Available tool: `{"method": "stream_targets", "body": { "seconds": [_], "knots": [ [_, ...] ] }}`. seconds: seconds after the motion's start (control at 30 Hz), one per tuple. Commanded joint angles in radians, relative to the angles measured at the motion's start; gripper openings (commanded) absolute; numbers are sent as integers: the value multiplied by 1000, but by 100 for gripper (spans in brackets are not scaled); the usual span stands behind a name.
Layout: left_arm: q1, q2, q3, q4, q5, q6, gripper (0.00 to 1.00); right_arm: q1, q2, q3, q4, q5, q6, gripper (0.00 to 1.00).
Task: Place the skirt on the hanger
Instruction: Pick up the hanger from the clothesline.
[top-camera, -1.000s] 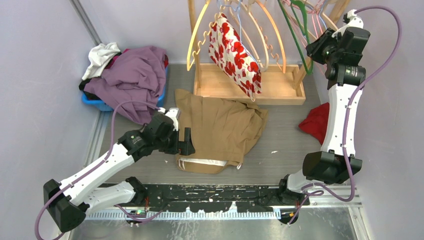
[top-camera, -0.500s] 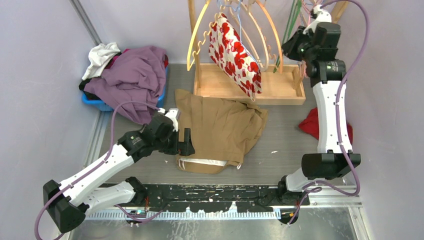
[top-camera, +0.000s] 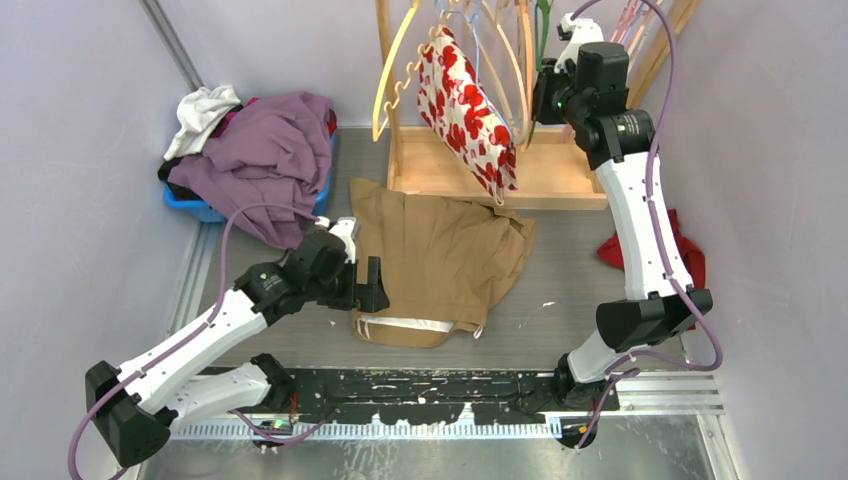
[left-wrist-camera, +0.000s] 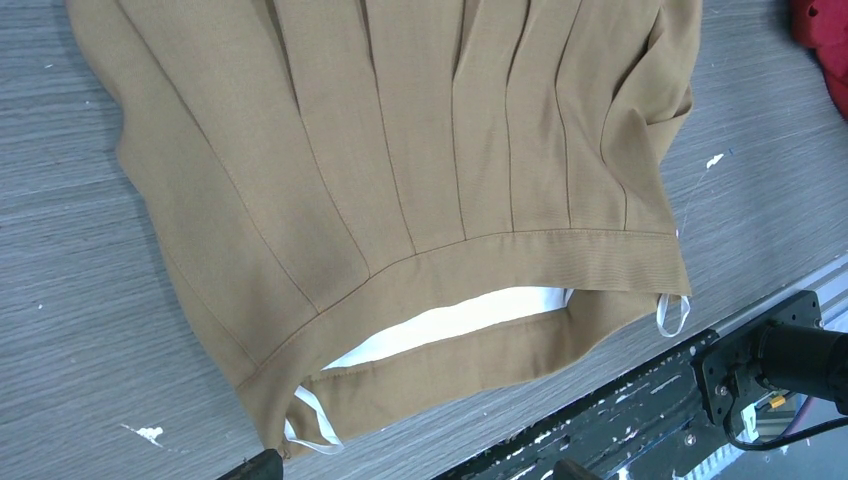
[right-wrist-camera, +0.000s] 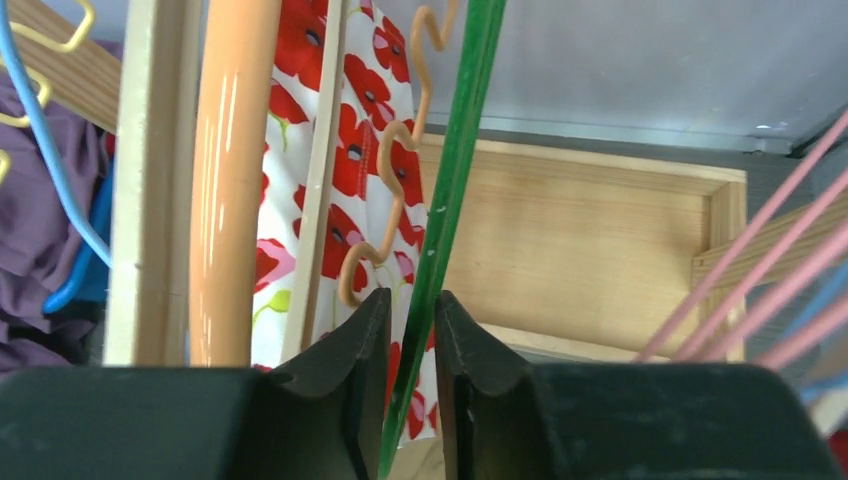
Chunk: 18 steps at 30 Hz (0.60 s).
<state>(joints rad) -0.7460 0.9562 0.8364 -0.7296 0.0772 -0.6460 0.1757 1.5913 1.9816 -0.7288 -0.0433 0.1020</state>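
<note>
Early stage, seemingly: the tan pleated skirt (top-camera: 440, 262) lies flat at frame centre, not yet hung; the left gripper (top-camera: 368, 285) hovers wide open beside its waistband. Upper right, the right gripper (right-wrist-camera: 410, 305) is slightly open around a green hanger (right-wrist-camera: 447, 200) at the wooden rack (top-camera: 500, 180); joining the two remains.

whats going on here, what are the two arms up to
The right gripper is slightly open around a green hanger up at the wooden rack. The left gripper is open beside the waistband end of the tan skirt, which lies flat on the table. The skirt is not yet on a hanger.
</note>
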Motion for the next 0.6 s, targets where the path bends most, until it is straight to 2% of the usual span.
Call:
{"method": "stream_targets", "body": {
  "seconds": [0.0,0.13,0.33,0.57],
  "knots": [
    [2,-11,9,49,19,11,100,1,-47,42,-21,61,-37,34],
    [1,-8,8,53,22,9,99,-5,-91,62,-56,122,-22,46],
    [2,-12,7,53,24,6,99,-24,-166,76,-80,147,20,51],
    [2,-16,11,49,24,8,99,-69,-167,101,-78,153,52,52]
  ]
}}
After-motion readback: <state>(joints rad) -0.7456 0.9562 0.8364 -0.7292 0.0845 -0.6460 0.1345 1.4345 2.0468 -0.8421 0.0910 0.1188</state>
